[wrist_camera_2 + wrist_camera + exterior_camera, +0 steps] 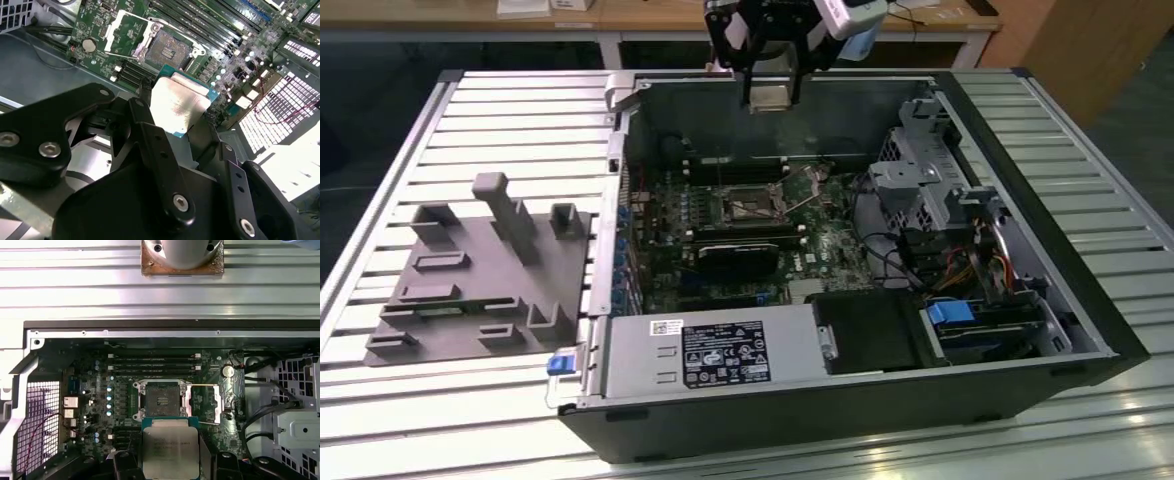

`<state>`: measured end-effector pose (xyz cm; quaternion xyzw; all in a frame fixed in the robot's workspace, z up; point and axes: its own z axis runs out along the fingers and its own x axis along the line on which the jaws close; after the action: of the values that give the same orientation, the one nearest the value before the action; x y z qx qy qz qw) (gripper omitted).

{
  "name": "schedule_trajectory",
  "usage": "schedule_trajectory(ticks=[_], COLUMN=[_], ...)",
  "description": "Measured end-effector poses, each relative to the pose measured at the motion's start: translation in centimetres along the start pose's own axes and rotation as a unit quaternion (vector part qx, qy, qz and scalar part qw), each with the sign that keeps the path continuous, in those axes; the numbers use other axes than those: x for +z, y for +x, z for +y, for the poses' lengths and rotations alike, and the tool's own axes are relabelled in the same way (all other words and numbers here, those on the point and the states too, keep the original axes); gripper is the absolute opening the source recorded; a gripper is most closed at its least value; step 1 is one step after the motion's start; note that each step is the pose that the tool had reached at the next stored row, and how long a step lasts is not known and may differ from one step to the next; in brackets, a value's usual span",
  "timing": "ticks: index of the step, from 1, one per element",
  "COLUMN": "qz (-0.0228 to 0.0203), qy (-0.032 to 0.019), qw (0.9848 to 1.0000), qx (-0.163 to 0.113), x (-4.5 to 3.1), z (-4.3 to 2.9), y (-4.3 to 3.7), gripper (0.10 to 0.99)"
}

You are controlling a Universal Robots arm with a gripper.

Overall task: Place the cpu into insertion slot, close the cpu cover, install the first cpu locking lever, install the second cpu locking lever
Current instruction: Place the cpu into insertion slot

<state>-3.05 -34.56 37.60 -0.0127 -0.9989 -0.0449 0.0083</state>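
Gripper (pixel 176 120): black fingers (pixel 150 135) are clamped on the cpu (pixel 177 100), one on each of two opposite edges. The chip's silvery lid faces the cameras in both wrist views, with a green edge showing around it.

The cpu is held clear above the insertion slot (pixel 162 400), touching nothing on the board. In the first wrist view its near edge overlaps the slot's rim in the line of sight. In the exterior view the chip (pixel 770 96) hangs well above the slot (pixel 750 208), over toward the far wall of the computer case (pixel 854 110).

The insertion slot is empty, its dark square centre bare inside the silvery rim.

The cpu cover (pixel 220 402) is swung open and stands just beside the slot, on the side toward the round coin cell (pixel 227 371). It is not over the socket.

Long memory slots (pixel 152 359) run beside the insertion slot on the dark green motherboard (pixel 100 375).

Farther from the slot, at the near end of the case in the exterior view, sits a grey power supply (pixel 707 355).

Outside the case, well apart from the slot toward the exterior view's left, a grey moulded fixture (pixel 480 270) lies on the slatted metal table (pixel 520 110).
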Motion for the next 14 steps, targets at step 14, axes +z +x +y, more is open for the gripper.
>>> schedule_trajectory(ticks=[14], qz=[-0.0030], qy=[-0.0003], qw=[1.0000], qx=[0.000], x=[1.62], z=[-0.15], y=[0.08], gripper=[0.537])
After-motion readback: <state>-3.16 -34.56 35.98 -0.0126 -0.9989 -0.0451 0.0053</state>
